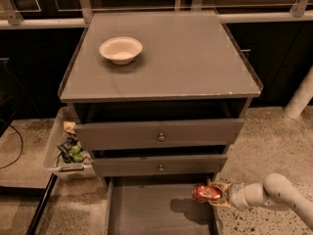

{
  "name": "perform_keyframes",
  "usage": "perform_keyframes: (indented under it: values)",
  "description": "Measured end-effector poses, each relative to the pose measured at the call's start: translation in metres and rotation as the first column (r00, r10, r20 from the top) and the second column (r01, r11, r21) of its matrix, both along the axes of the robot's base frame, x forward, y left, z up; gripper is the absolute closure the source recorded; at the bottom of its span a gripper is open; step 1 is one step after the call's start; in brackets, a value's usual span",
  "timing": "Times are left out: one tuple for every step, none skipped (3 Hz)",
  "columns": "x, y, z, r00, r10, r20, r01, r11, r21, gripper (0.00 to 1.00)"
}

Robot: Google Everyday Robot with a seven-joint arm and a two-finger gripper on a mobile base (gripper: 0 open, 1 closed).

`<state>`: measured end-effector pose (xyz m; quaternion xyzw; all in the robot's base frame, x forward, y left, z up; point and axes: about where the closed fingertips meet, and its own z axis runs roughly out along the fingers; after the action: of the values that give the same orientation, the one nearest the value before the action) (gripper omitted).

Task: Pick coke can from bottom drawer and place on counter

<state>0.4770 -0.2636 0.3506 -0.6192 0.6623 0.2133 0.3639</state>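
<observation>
Pincer [219,196] at lower right of frame, arm coming in from the right edge, clamped on the coke can [205,193]. The can seems to lie sideways in my grip, over the right side of the open bottom drawer [146,214]. Its shadow [188,210] falls on the grey drawer bottom just below, so I judge it clear of the drawer bottom. Appearance: small, glossy, red-orange; lettering not legible. Handling estimate: light, thin-walled metal that dents under a hard squeeze, with smooth sides that may slip. Best hold is across the mid-body with moderate force; my fingers sit near the can's right end. The worktop [195,58] is at upper centre, well above. The white bowl [121,49] sits toward its upper left, so I would set down to the right of it.
</observation>
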Motion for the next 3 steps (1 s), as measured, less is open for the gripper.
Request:
perform_keyframes:
  values:
    - [-0.005, 0.003, 0.024, 0.9974, 0.004, 0.071, 0.000, 0.998, -0.059, 1.00]
    - [-0.017, 0.022, 0.074, 0.9858, 0.049, 0.160, -0.024, 0.988, -0.154, 1.00]
    - [-0.026, 0.041, 0.137, 0.9686, 0.099, 0.228, -0.043, 0.970, -0.240, 1.00]
